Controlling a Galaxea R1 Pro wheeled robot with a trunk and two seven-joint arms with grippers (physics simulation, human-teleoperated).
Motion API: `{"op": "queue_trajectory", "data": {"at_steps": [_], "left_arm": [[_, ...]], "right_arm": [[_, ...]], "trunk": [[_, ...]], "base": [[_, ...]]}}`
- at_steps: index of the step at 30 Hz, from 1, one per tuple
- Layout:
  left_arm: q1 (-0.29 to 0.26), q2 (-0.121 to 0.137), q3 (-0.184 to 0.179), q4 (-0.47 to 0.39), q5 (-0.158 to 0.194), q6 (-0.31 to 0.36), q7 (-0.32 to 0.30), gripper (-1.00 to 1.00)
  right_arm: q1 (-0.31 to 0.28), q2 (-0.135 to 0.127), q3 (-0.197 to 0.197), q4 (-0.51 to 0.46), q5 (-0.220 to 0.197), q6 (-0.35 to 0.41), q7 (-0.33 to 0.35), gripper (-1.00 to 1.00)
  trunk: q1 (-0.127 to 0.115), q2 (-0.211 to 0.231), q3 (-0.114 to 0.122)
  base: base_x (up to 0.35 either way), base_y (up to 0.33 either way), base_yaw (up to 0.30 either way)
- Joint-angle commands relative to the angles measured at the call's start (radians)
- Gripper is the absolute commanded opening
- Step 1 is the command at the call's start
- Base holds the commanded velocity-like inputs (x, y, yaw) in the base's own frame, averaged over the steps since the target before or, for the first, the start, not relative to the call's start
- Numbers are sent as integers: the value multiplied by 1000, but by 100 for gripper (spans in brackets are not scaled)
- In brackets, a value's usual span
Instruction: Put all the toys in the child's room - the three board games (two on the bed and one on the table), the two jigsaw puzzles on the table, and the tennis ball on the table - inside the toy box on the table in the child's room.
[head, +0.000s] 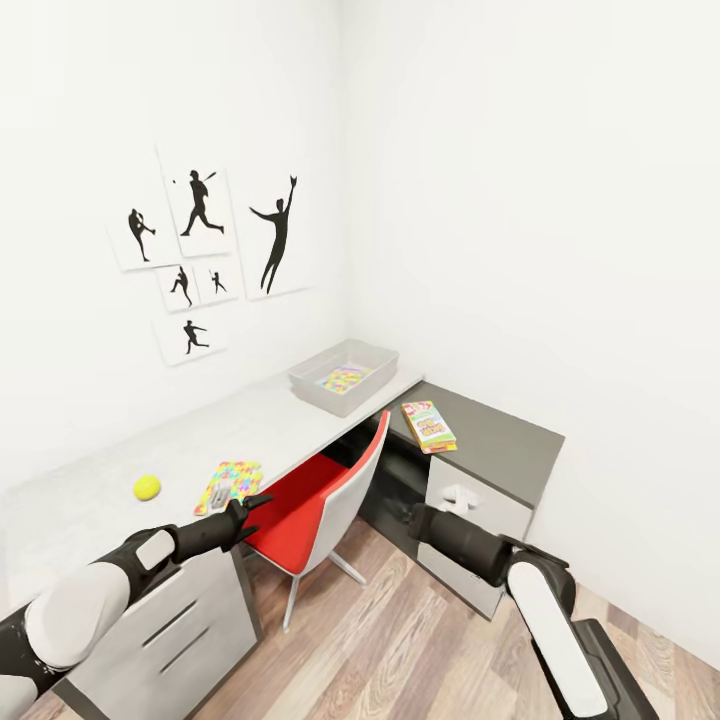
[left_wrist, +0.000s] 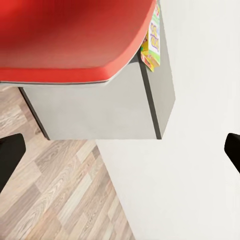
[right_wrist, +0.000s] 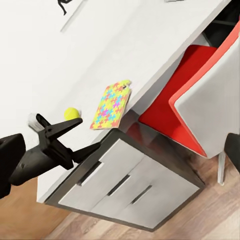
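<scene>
A white-walled room corner with black baseball silhouette pictures (head: 200, 250) on the wall. A long pale tabletop (head: 150, 455) runs along that wall. A lower dark grey cabinet (head: 500, 440) meets its far end at a right angle. A red chair (head: 320, 505) with a grey back is pushed half under the tabletop, over wood-plank floor (head: 400, 640).

At the tabletop's far end sits the grey toy box (head: 345, 375), with one puzzle (head: 343, 379) lying flat inside. A colourful board game (head: 428, 426) lies on the dark cabinet. A second puzzle (head: 230, 484) lies at the tabletop's front edge, near the yellow-green ball (head: 147, 487).

The left claw (head: 250, 508) hovers just beside that second puzzle, fingers spread apart and empty. The right claw (head: 405, 517) is held low before the cabinet drawers, its dark fingertips (right_wrist: 12, 150) wide apart, holding nothing.
</scene>
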Motion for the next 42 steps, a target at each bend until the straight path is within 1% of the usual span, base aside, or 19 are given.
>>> {"op": "queue_trajectory", "data": {"at_steps": [1, 2, 3, 5, 8, 10, 21, 25, 31, 33, 35, 38, 42], "left_arm": [[-1, 2, 2, 0, 1, 7, -2, 100], [-1, 3, 2, 0, 1, 7, -2, 100], [-1, 10, 2, 0, 1, 7, -2, 100], [-1, 22, 3, 0, 2, 7, -2, 100], [-1, 36, 3, 0, 2, 7, -7, 100], [-1, 41, 3, 0, 2, 6, -9, 100], [-1, 46, 4, 0, 2, 1, -12, 100], [-1, 58, 4, 0, 2, 0, -13, 100], [-1, 66, 3, 0, 2, -1, -15, 100], [-1, 68, 3, 0, 2, -1, -37, 100], [-1, 70, 3, 0, 1, -2, -83, 100], [-1, 74, 4, -2, 1, -3, -130, 100], [-1, 76, 6, -5, 2, -4, -145, 100]], "right_arm": [[-1, -13, -12, 0, 4, 4, 39, 100], [0, -19, -18, 0, 4, 4, 55, 100], [0, -29, -33, 2, 4, 4, 92, 100], [0, -34, -46, 3, 4, 4, 115, 100], [-1, -38, -58, 4, 4, 4, 131, 100], [-1, -40, -62, 4, 4, 4, 135, 100], [0, -41, -64, 4, 4, 3, 138, 100], [0, -41, -64, 4, 5, 2, 138, 100], [-1, -41, -64, 5, 5, 2, 138, 100], [-1, -41, -64, 4, 5, 1, 138, 100], [-1, -41, -64, 4, 5, 1, 138, 100], [-1, -41, -64, 4, 5, 1, 138, 100], [-1, -41, -64, 4, 5, -1, 138, 100]], "trunk": [[4, -9, -5], [8, -16, -8], [12, -23, -11], [20, -37, -18], [20, -37, -18], [20, -37, -18], [62, -114, -52], [77, -142, -65], [100, -184, -84], [108, -198, -90], [116, -212, -96], [127, -233, -105], [142, -261, -118]], "base": [[0, 0, 0], [0, 0, 0], [0, 0, 0], [0, 0, 0], [0, 0, 0], [0, 0, 0], [0, 0, 0], [0, 0, 0], [0, 0, 0], [0, 0, 0], [0, 0, 0], [0, 0, 0], [0, 0, 0]]}}
